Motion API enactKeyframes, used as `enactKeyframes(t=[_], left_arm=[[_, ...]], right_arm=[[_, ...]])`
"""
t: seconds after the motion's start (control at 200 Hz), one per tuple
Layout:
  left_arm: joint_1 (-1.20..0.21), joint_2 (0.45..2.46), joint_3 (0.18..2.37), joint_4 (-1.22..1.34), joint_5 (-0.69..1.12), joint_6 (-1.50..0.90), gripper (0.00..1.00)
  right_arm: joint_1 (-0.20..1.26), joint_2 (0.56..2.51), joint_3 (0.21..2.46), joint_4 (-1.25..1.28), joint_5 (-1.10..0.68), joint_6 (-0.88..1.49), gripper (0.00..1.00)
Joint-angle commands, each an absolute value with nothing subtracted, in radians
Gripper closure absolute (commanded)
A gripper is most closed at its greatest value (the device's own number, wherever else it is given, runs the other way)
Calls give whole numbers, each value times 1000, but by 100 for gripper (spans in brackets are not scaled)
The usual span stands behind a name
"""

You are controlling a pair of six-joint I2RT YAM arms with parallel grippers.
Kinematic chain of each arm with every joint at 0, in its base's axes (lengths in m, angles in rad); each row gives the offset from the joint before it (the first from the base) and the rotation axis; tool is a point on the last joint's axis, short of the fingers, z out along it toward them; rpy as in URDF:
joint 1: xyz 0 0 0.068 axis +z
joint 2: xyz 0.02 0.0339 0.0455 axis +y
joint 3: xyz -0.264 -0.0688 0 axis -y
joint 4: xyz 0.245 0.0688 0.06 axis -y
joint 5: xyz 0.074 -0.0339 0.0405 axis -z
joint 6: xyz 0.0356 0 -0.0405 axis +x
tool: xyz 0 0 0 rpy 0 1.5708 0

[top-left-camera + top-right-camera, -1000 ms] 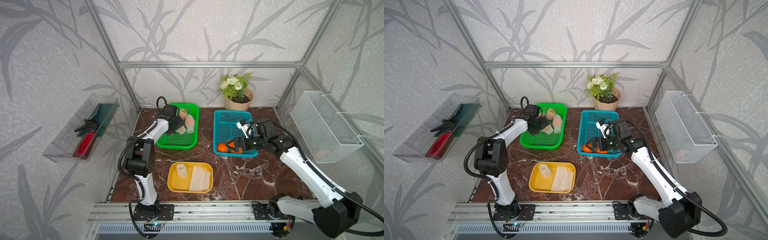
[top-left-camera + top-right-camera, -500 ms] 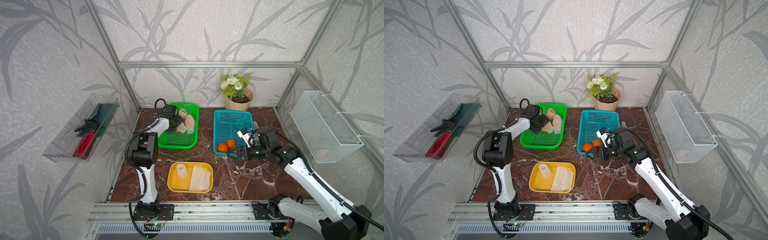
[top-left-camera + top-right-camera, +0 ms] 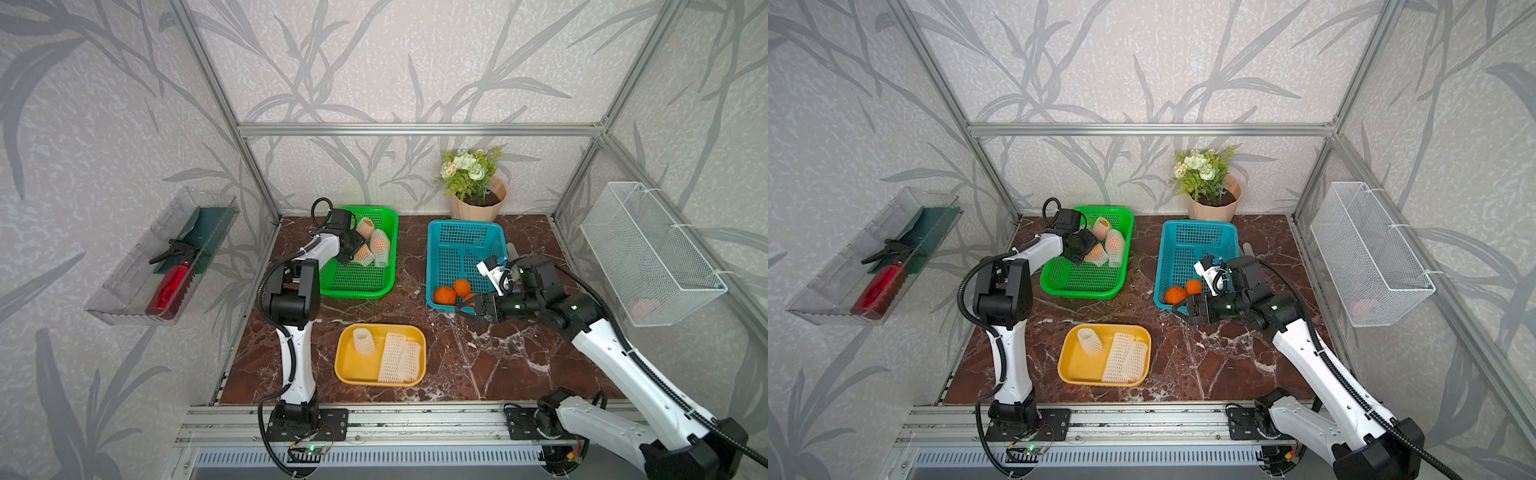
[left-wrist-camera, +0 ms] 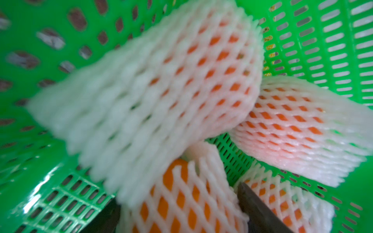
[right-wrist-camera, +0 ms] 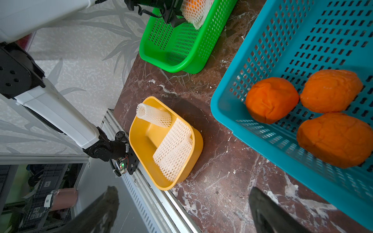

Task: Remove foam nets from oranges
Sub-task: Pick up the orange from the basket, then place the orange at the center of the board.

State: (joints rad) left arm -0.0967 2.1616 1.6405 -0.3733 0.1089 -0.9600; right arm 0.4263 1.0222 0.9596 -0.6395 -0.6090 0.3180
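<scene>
Four oranges in foam nets lie at the far end of the green basket. My left gripper reaches in among them; in the left wrist view its jaws are shut on a netted orange, with net pressed against a finger. Three bare oranges sit in the near corner of the blue basket. My right gripper hangs open and holds nothing, just in front of that corner. Three empty foam nets lie in the yellow tray.
A flower pot stands at the back behind the blue basket. A white wire basket hangs on the right wall. A clear bin with a red spray bottle hangs on the left wall. An aluminium rail runs along the table's front edge.
My right gripper pulled back out of the blue basket toward the front, leaving an orange behind. My left gripper pushed in onto a netted orange and narrowed its jaws.
</scene>
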Motion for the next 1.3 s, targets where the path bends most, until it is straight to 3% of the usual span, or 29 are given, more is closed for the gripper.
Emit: enactKeyframes(t=[0.0, 0.24, 0.755, 1.045, 1.295], left_arm=[[-93, 2156, 1653, -390, 137, -950, 34], [-93, 2031, 1550, -344, 178, -913, 45], [-138, 1576, 1297, -377, 249, -866, 46], [-419, 1319, 1224, -491, 224, -874, 46], [-710, 1266, 1101, -489, 199, -975, 46]], right_arm=[[429, 1006, 955, -668, -596, 297, 1], [429, 1028, 957, -641, -578, 300, 1], [431, 1030, 915, -518, -588, 436, 1], [470, 858, 803, -532, -523, 573, 1], [477, 649, 718, -669, -491, 631, 1]])
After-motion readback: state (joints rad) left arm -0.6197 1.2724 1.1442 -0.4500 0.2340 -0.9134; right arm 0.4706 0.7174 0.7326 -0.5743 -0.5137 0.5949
